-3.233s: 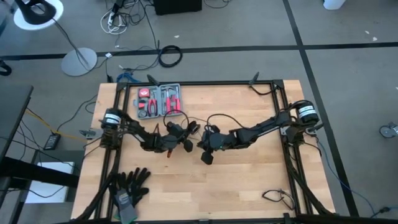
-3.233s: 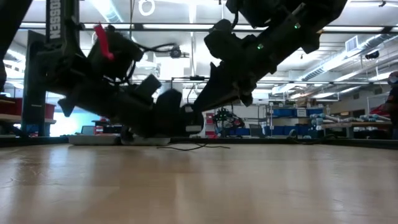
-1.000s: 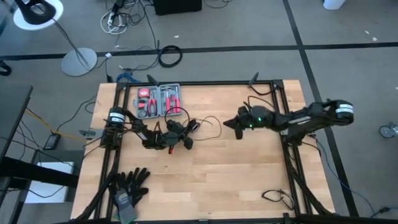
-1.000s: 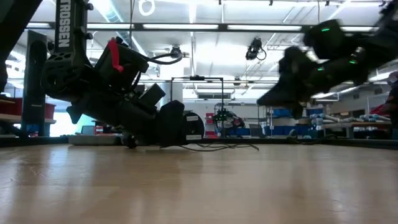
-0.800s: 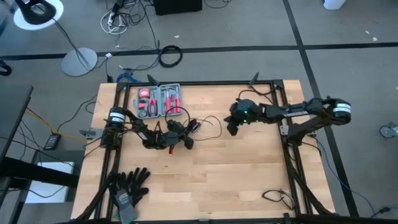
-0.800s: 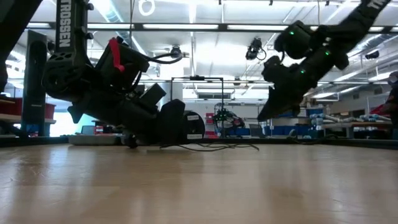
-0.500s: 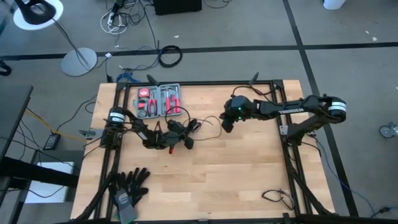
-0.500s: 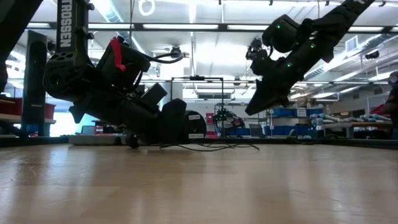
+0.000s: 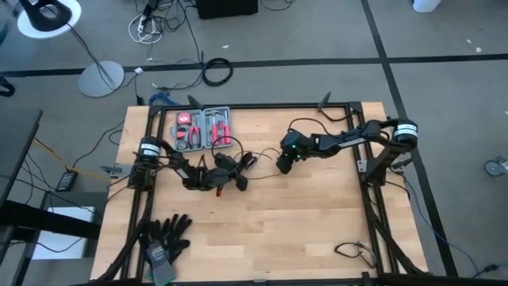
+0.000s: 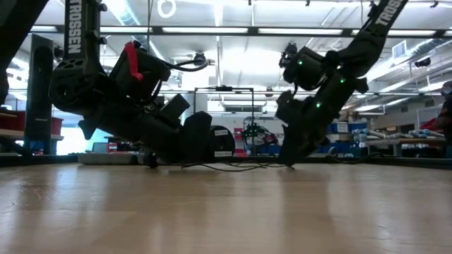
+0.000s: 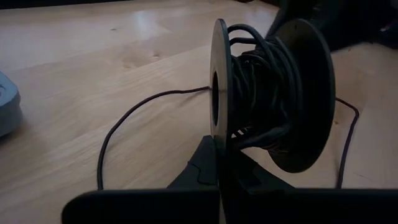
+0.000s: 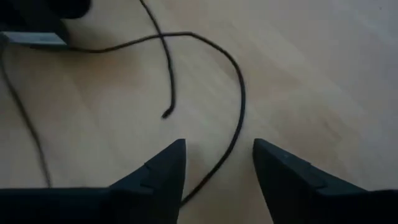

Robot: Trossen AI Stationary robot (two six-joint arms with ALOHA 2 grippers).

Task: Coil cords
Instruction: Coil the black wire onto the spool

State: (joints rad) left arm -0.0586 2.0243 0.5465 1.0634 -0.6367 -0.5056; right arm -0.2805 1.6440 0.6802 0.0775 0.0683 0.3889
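At table centre, right gripper (image 12: 214, 165) swung back, dropped low, jaws spread astride loose wire (image 12: 239, 93); regrasp likely next. Left gripper (image 11: 217, 177) stayed clenched on spool (image 11: 273, 93).

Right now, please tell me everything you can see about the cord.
The cord is a thin black wire, mostly wound on a black spool with two round flanges. The shut left gripper holds the spool by one flange, on edge. A loose length runs out over the wooden table, curving, and passes between the open fingers of the right gripper; a free end lies nearby.
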